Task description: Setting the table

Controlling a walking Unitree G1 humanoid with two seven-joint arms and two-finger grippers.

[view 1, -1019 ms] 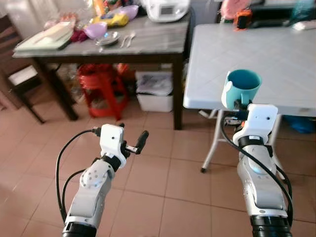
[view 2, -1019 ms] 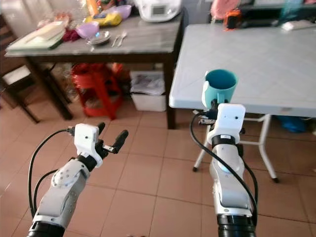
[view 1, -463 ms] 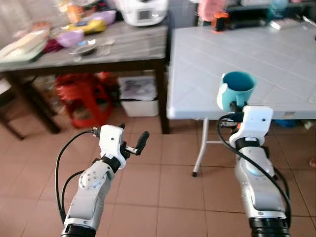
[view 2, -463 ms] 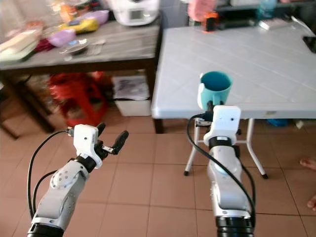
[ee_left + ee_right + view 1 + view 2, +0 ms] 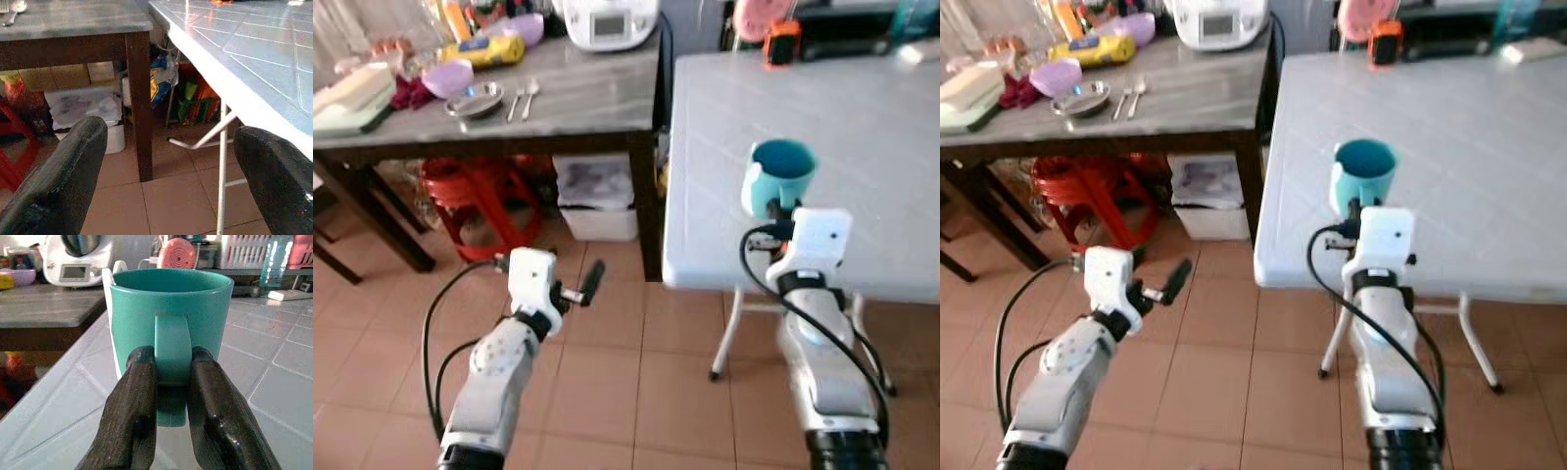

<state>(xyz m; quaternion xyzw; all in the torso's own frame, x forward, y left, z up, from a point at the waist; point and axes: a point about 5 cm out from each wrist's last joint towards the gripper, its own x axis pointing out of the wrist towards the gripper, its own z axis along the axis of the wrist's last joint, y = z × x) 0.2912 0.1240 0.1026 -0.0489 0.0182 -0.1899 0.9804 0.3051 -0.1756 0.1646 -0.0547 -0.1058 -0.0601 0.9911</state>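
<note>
A teal mug (image 5: 781, 172) stands upright in my right gripper (image 5: 172, 382), whose black fingers (image 5: 134, 396) are shut on its handle. The mug hangs above the near left part of the white tiled table (image 5: 862, 127). My left gripper (image 5: 168, 171) is open with nothing between its fingers, held out over the tiled floor in front of the table's edge. On the dark wooden table (image 5: 578, 93) at the left lie a metal dish (image 5: 475, 98), a spoon and fork (image 5: 524, 96), a lilac bowl (image 5: 447, 76) and a purple bowl (image 5: 526, 26).
A white kitchen appliance (image 5: 607, 20) stands at the back of the wooden table. Under it are a red stool (image 5: 475, 201) and a white bin (image 5: 599, 196). An orange object (image 5: 781, 41) and a pink fan (image 5: 177, 253) sit at the far edge of the white table.
The camera has closed in and shifted, so the white tabletop now lies under the mug. The right gripper still holds the mug; the left gripper stays open.
</note>
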